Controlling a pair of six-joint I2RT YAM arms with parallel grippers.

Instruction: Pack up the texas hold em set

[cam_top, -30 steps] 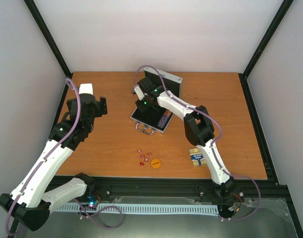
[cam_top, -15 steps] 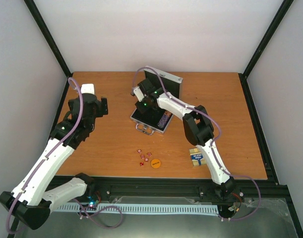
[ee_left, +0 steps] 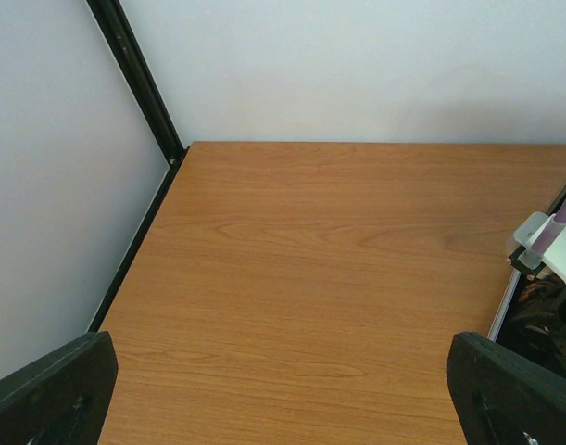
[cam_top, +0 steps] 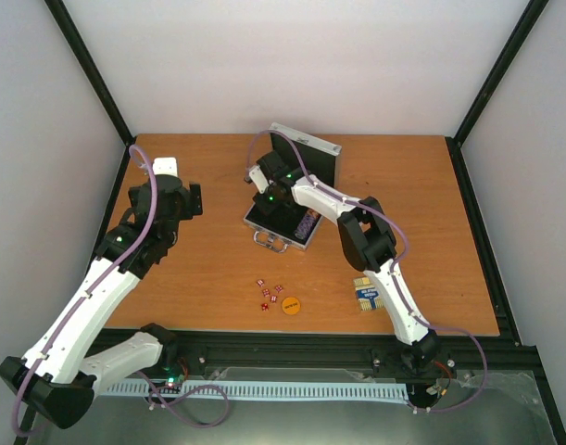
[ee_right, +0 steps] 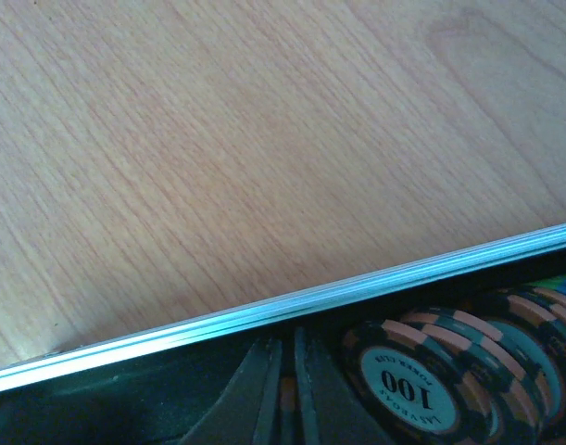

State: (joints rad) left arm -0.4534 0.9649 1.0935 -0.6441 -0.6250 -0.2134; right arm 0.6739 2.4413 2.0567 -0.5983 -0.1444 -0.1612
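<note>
The silver case (cam_top: 261,225) lies open mid-table, its lid (cam_top: 306,150) raised behind. My right gripper (cam_top: 275,209) reaches down into its left part. In the right wrist view the right gripper (ee_right: 287,350) is just inside the case rim (ee_right: 283,311), shut on a poker chip whose thin orange-striped edge shows between the fingers (ee_right: 255,394). Several striped chips (ee_right: 417,389) lie in a row beside it. Red dice (cam_top: 269,292), an orange disc (cam_top: 291,304) and the card deck (cam_top: 367,293) lie on the table in front. My left gripper (cam_top: 192,198) hovers open and holds nothing.
The left wrist view shows bare wood between the left gripper's (ee_left: 283,408) fingers (ee_left: 51,394), with the black frame post (ee_left: 134,79) and grey wall at left. The case's handle (cam_top: 270,242) faces the arms. Walls close three sides.
The right gripper has sunk a little further into the case's left part, baring more of the lid. The left arm has drifted slightly.
</note>
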